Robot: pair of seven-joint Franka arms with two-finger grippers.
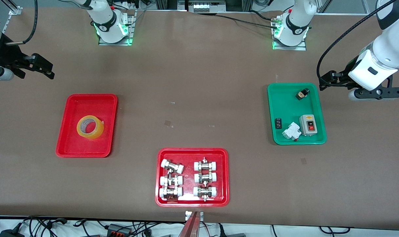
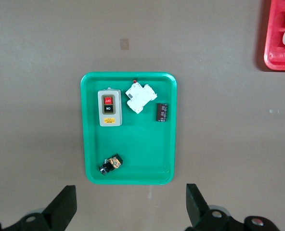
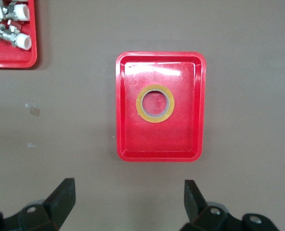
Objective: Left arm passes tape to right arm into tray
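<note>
The yellow tape roll (image 1: 94, 133) lies flat in the plain red tray (image 1: 71, 144) toward the right arm's end of the table. In the right wrist view the tape (image 3: 155, 117) sits near the middle of the tray (image 3: 128, 139). My right gripper (image 1: 38, 70) is open and empty, up in the air over bare table beside that tray; it shows in the right wrist view (image 3: 128, 199) with the jaws wide apart. My left gripper (image 1: 324, 82) is open and empty, in the air beside the green tray; its jaws are wide apart in the left wrist view (image 2: 130, 204).
A green tray (image 1: 285, 105) with a switch box, a white breaker and small parts lies toward the left arm's end; it also shows in the left wrist view (image 2: 133, 159). A red tray (image 1: 189, 154) of metal-and-white fittings lies nearest the front camera.
</note>
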